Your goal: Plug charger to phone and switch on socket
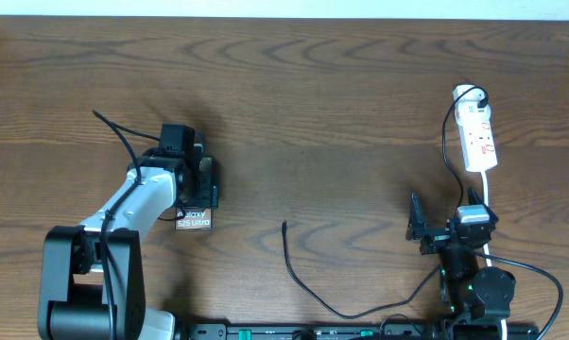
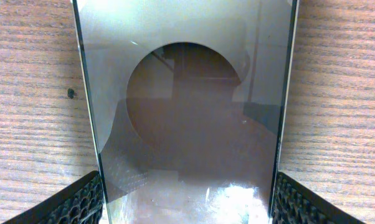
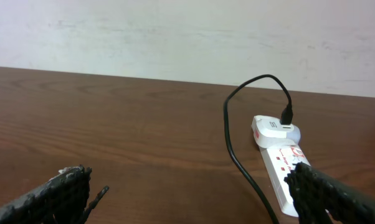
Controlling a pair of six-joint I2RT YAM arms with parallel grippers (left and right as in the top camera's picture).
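Two grippers, two jobs: our left gripper (image 2: 187, 202) pinches the phone (image 1: 194, 223) by its edges at left, steadying it, we reckon. Our right gripper (image 3: 190, 186) sits open near the socket (image 1: 477, 137), with the charger (image 1: 284, 236) plugged into the power strip's far end.

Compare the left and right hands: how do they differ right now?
The left hand is closed on the phone, with a finger at each long edge; the right hand is open and empty. The left hand looks straight down at the table; the right hand looks roughly level across it toward the socket. Shared: both have black textured pads.
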